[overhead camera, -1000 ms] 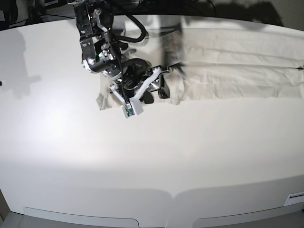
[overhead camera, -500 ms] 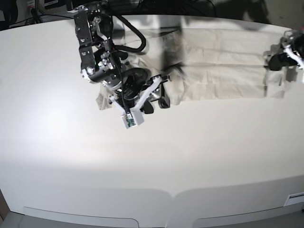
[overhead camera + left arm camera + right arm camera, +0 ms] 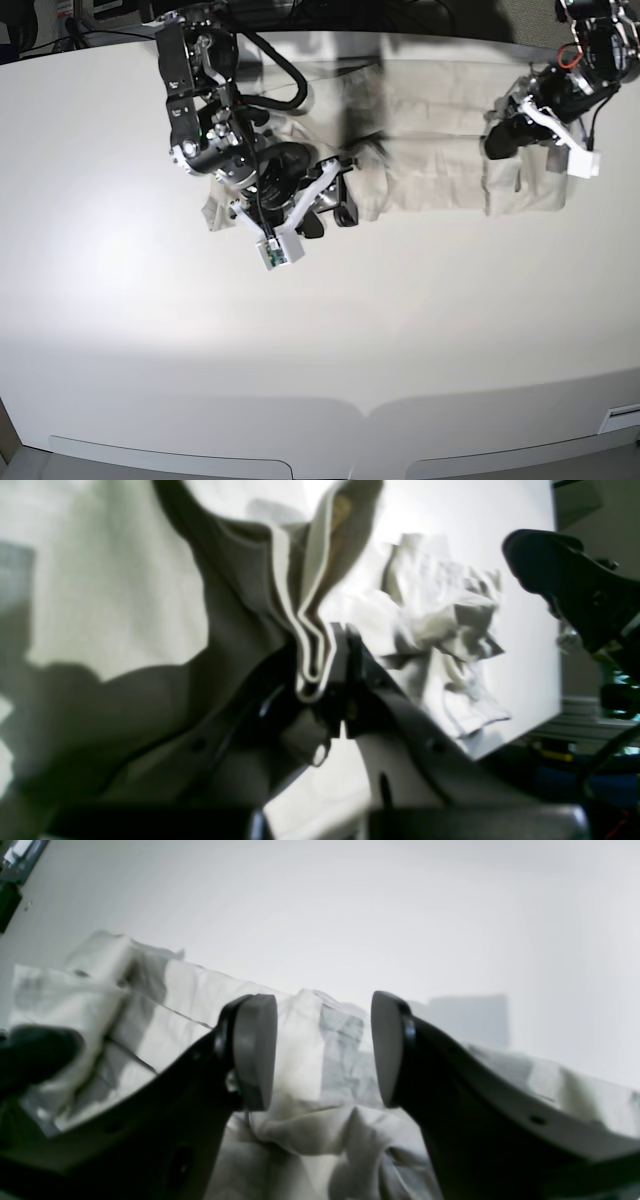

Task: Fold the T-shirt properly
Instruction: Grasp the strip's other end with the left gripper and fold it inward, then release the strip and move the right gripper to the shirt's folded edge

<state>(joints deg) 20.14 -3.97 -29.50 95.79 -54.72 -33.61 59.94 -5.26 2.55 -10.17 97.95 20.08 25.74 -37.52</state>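
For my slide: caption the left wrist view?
Left gripper pinches layered T-shirt edge above the white table.

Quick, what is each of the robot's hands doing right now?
Left hand: closed, pinching a folded edge of the T-shirt.
Right hand: open, poised over the shirt, holding nothing.

Glare at table's left, hard shadows (wrist views blurred).

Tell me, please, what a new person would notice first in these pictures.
First, the left hand, at the far right of the base view, shut on a bunched edge of the pale T-shirt, which lies stretched across the far side of the white table. Next, the right hand, open, over the shirt's crumpled other end.
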